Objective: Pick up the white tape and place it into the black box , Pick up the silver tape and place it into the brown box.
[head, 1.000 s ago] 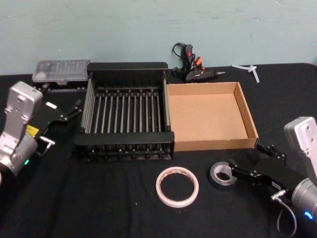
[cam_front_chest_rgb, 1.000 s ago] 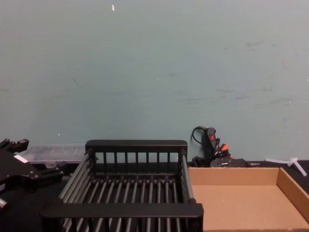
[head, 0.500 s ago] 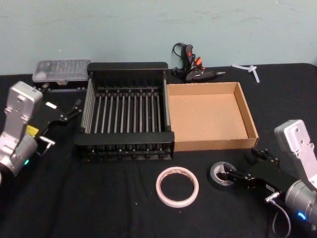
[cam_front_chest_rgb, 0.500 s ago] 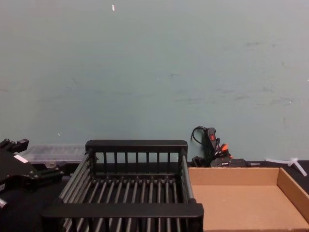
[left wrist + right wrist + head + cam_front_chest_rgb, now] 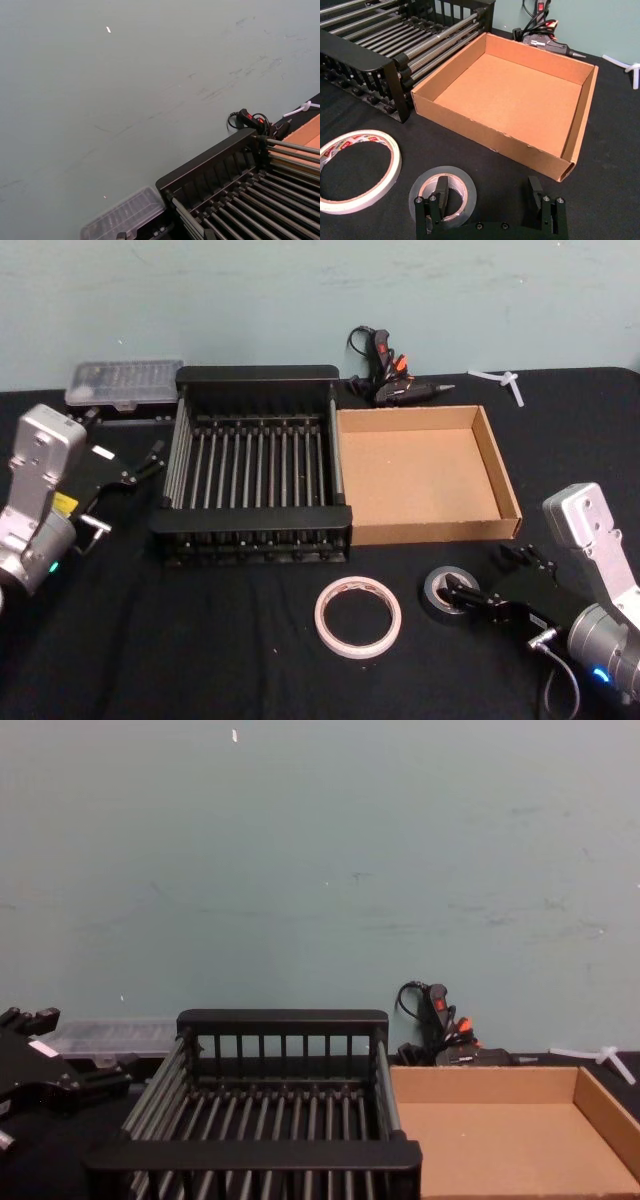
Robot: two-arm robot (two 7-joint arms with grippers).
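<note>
R gripper (image 5: 490, 207) sits low at front right, jaws spread, one finger (image 5: 440, 196) inside the silver tape (image 5: 446, 590) core, other well outside. White tape (image 5: 358, 616) flat just left. Behind: brown box (image 5: 506, 485), black box (image 5: 255, 375) beside it. L gripper (image 5: 140, 468) left of black box, open and empty.

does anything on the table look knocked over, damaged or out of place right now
Nothing stands out. The white tape and silver tape lie flat, both boxes sit square and empty, and the open right tool has one finger in the silver roll's core.
</note>
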